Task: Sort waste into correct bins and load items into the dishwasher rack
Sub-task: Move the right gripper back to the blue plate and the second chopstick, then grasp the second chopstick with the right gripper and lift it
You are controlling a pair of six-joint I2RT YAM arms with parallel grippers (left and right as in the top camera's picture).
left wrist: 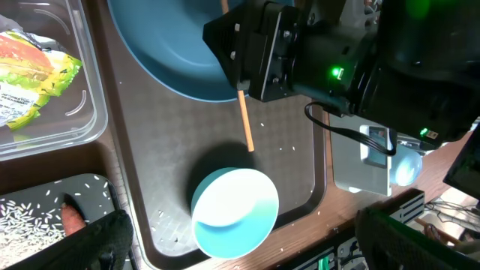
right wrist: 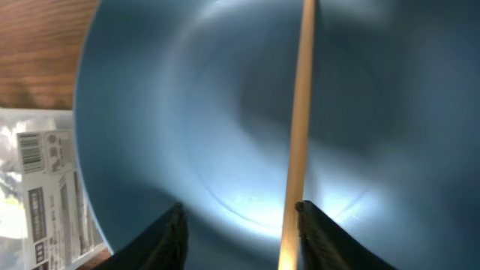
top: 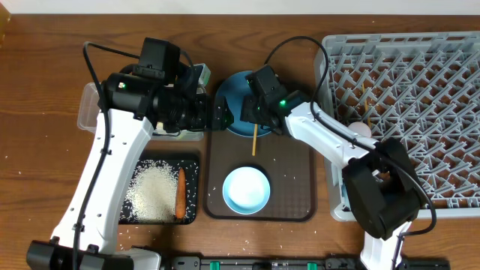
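Note:
The dark blue plate point(top: 234, 94) lies at the far end of the brown serving tray point(top: 300, 191). My right gripper point(top: 252, 112) hovers low over the plate, open; in the right wrist view point(right wrist: 240, 232) one wooden chopstick point(right wrist: 300, 112) lies on the plate point(right wrist: 187, 112) between the fingers, close to the right one. The chopstick's tip point(top: 255, 141) sticks out onto the tray. The light blue bowl point(top: 246, 189) stands on the tray's near part. My left gripper point(top: 214, 116) is open and empty, above the bowl point(left wrist: 232, 214) in the left wrist view point(left wrist: 251, 247).
The black tray point(top: 191, 169) holds rice point(top: 154, 193) and the carrot point(top: 180, 193). The clear tub point(top: 88, 109) holds the yellow-green wrapper point(left wrist: 34, 71). The grey rack point(top: 420, 90) fills the right side, with a pale cup point(top: 361, 129) near its left edge. Rice grains lie scattered on the serving tray.

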